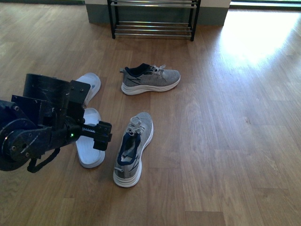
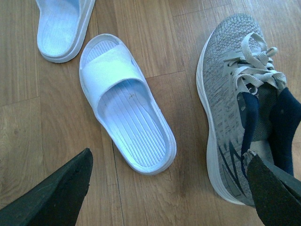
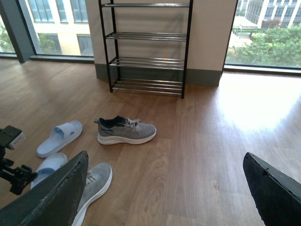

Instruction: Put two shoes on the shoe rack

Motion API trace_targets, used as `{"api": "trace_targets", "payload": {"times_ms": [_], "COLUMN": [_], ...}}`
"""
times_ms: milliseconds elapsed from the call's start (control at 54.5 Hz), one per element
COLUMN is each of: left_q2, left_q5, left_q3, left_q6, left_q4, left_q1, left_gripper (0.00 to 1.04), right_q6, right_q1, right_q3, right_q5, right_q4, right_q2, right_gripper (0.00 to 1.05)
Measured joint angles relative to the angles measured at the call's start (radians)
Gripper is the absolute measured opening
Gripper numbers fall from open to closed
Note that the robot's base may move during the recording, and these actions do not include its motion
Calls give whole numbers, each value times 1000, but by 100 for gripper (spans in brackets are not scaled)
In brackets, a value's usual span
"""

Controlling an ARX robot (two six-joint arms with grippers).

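Observation:
Two grey knit shoes lie on the wood floor. The near shoe (image 1: 134,148) (image 2: 230,108) points away from me. The far shoe (image 1: 150,79) (image 3: 126,132) lies side-on with its toe to the right. The black shoe rack (image 1: 153,19) (image 3: 146,47) stands against the back wall, its chrome tiers bare. My left gripper (image 1: 101,135) (image 2: 169,162) hangs open above a white slipper, with its fingertips beside the near shoe's side. My right gripper (image 3: 165,160) is open above bare floor, holding nothing.
Two white slippers (image 1: 89,141) (image 1: 89,84) lie to the left of the shoes; one slipper (image 2: 127,117) is right beside the near shoe. Windows flank the wall behind the rack. Bright sunlight falls on the floor (image 1: 254,33) at the right.

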Motion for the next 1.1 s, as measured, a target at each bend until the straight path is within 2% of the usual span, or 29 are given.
{"api": "trace_targets", "payload": {"times_ms": [128,385,642,1100], "left_q2": [60,196,297,453], "left_q5": [10,90,85,102], "left_q3": [47,186,306,484], "left_q6": [3,-2,-6,-41], "left_q4": [-5,-23,-84,-99], "left_q1": [-5,-48,-64,-69], "left_gripper": [95,95,95,95], "right_q6": [0,0,0,0], "right_q1": [0,0,0,0], "right_q3": [0,0,0,0], "right_q5": [0,0,0,0], "right_q4": [0,0,0,0], "right_q2": [0,0,0,0], "right_gripper": [95,95,95,95]}}
